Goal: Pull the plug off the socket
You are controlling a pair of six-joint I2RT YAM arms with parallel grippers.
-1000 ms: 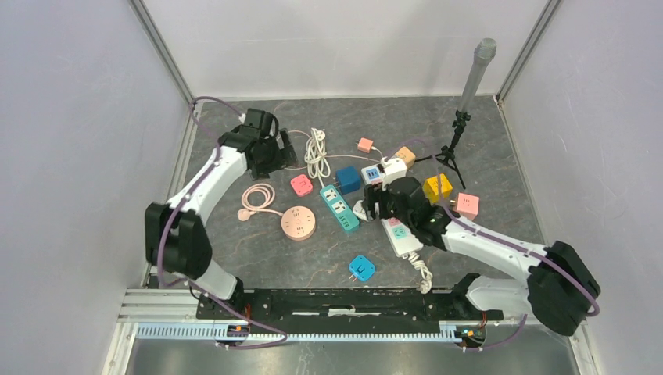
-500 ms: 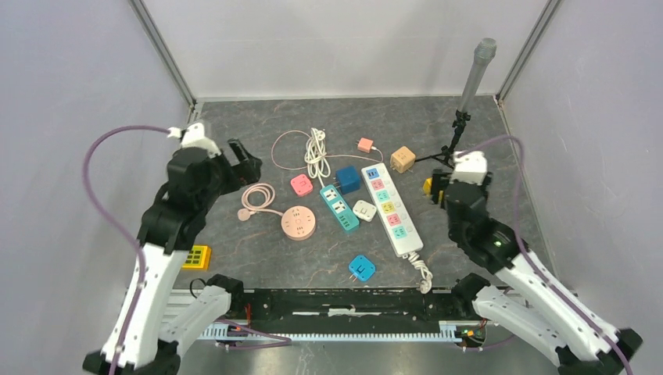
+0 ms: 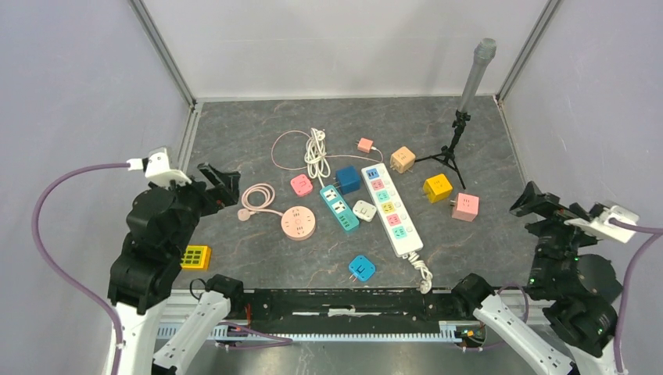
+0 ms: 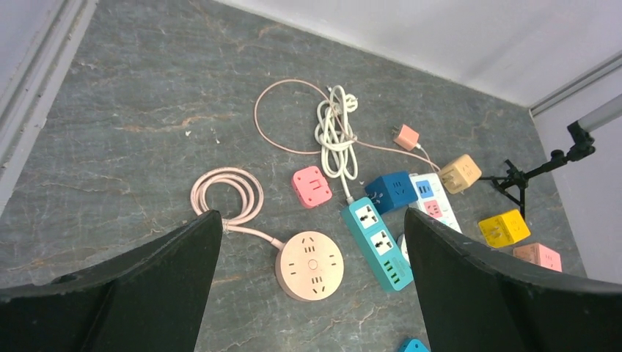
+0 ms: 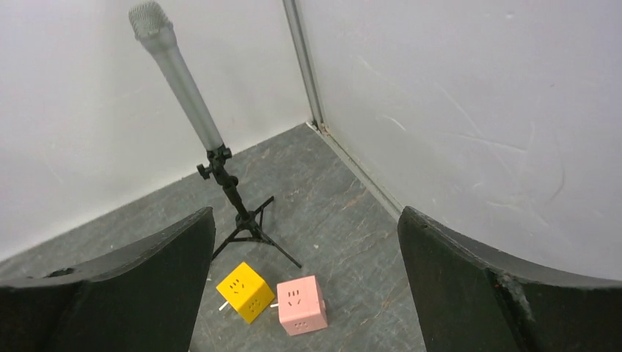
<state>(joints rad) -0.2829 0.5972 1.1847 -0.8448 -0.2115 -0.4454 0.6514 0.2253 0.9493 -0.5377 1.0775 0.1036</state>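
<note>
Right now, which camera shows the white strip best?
Top external: the whole white strip lies in plain view, end to end. Left wrist catches only its far end; the rest is cut off. Right wrist does not show it.

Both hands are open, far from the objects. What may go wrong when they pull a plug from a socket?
The teal strip and white strip seem to lie loose, so a one-handed pull may drag a strip along.
The white adapter sits close between them; a finger may push it.
The pink cube and yellow cube lie between the right hand and the strips; a low reach may knock them.
</note>
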